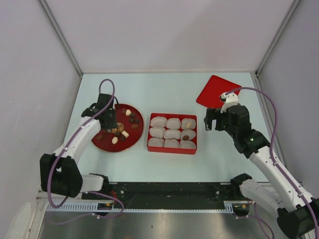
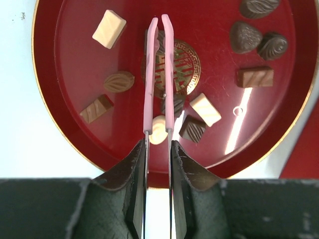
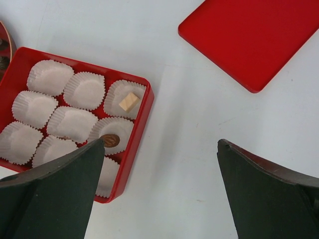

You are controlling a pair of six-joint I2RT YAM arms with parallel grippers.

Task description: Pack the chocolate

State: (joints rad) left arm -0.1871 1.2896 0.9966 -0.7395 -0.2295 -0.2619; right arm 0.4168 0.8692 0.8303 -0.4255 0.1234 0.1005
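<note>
Several pieces of chocolate, dark and cream, lie scattered on a round red plate at the left. My left gripper hangs over the plate, shut on thin pink tongs. The tongs' tips are nearly together above the plate's gold centre, and I cannot tell whether a piece sits between them. The red box of white paper cups holds a tan cube and a brown piece. My right gripper hovers open and empty just right of the box.
A flat red lid lies at the back right, also in the right wrist view. White walls close in the table on three sides. The arms' bases and a black rail run along the near edge.
</note>
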